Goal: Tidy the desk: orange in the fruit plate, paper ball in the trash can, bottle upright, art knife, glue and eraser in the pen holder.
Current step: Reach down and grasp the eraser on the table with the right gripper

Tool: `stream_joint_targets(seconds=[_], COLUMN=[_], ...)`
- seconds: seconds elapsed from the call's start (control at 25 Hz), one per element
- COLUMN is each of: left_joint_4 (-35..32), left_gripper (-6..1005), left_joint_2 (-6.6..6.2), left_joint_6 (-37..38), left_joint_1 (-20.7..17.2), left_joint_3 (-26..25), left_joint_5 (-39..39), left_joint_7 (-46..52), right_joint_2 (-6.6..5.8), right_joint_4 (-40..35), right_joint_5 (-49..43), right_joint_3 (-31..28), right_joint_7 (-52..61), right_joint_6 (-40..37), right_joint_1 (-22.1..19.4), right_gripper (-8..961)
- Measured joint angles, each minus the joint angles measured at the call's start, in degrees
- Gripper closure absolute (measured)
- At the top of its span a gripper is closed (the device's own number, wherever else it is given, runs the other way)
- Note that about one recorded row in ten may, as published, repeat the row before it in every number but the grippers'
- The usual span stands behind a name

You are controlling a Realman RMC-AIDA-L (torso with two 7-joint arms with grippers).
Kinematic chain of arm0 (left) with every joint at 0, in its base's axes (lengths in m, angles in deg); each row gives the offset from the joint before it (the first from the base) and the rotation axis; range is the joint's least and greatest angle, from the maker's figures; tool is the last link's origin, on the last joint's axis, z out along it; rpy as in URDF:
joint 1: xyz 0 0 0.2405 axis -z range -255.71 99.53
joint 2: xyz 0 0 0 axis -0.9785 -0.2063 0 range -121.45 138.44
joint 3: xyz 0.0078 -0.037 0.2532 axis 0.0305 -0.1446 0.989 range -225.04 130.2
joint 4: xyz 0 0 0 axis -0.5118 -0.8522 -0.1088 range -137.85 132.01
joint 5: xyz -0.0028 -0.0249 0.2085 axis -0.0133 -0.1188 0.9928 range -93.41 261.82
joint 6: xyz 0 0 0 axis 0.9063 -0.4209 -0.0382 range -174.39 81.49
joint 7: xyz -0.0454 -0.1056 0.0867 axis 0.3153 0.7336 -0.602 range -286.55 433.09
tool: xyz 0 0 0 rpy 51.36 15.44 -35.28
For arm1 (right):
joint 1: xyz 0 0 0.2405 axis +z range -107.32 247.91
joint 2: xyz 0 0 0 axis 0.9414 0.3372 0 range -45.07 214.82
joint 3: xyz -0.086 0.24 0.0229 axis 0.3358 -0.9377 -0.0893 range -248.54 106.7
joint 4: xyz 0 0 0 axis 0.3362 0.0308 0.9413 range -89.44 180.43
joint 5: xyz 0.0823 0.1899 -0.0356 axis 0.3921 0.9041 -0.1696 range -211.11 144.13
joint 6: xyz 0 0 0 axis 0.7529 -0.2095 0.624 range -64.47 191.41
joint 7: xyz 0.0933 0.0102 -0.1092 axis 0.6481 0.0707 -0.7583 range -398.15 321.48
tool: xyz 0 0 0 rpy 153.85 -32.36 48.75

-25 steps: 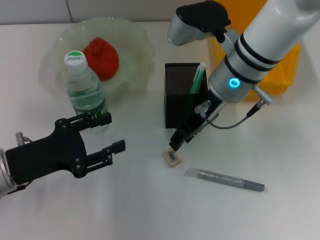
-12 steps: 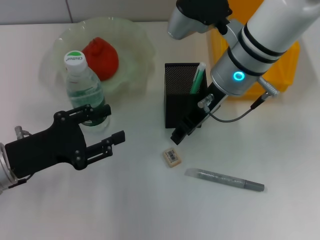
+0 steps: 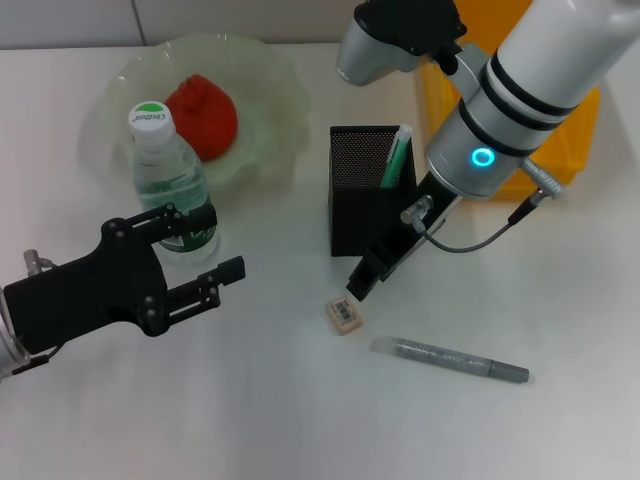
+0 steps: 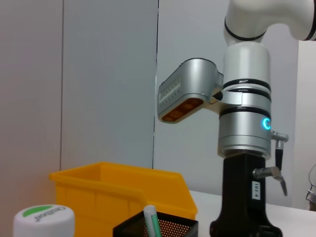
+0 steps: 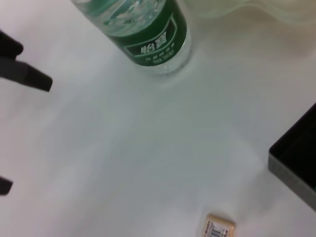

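The eraser (image 3: 343,313) lies on the white desk in front of the black mesh pen holder (image 3: 365,190); it also shows in the right wrist view (image 5: 219,227). My right gripper (image 3: 367,277) hangs just above and behind the eraser, at the holder's front right corner. A green stick (image 3: 397,155) stands in the holder. The grey art knife (image 3: 450,360) lies to the right of the eraser. The bottle (image 3: 170,185) stands upright. My left gripper (image 3: 213,247) is open and empty beside its base. The orange-red fruit (image 3: 203,115) sits in the fruit plate (image 3: 270,90). No paper ball shows.
A yellow bin (image 3: 565,140) stands behind my right arm, at the back right. The bottle stands just in front of the plate. In the right wrist view the bottle (image 5: 148,34) and my left gripper's fingers (image 5: 24,74) show, with bare desk between them and the eraser.
My right gripper lifted away from the eraser and shifted slightly right, then dipped a little. My left gripper moved towards the back and slightly left, closer to the bottle's base.
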Motion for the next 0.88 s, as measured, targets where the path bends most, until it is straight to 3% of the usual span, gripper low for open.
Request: stream_joint_targets(seconds=[0.28, 0.56, 0.88], left_joint_4=[-0.1, -0.4, -0.4], left_gripper=[353, 353, 353], left_joint_2=[-0.01, -0.03, 0.13], left_joint_6=[-0.2, -0.5, -0.5], left_joint_1=[0.1, 0.1, 0.2], left_joint_3=[-1.5, -1.5, -1.5], left_joint_5=[0.0, 0.0, 0.0], left_joint_7=[0.5, 0.6, 0.3], right_joint_2=[-0.01, -0.09, 0.15], right_joint_4=[-0.5, 4.1, 7.7], right_joint_5=[0.3, -1.3, -2.3], right_joint_3=[-1.8, -2.9, -2.8], right_joint_7=[-0.4, 1.7, 2.4], right_joint_6=[-1.4, -3.2, -2.6], right_joint_1=[0.0, 4.8, 7.4], right_gripper=[549, 550, 549])
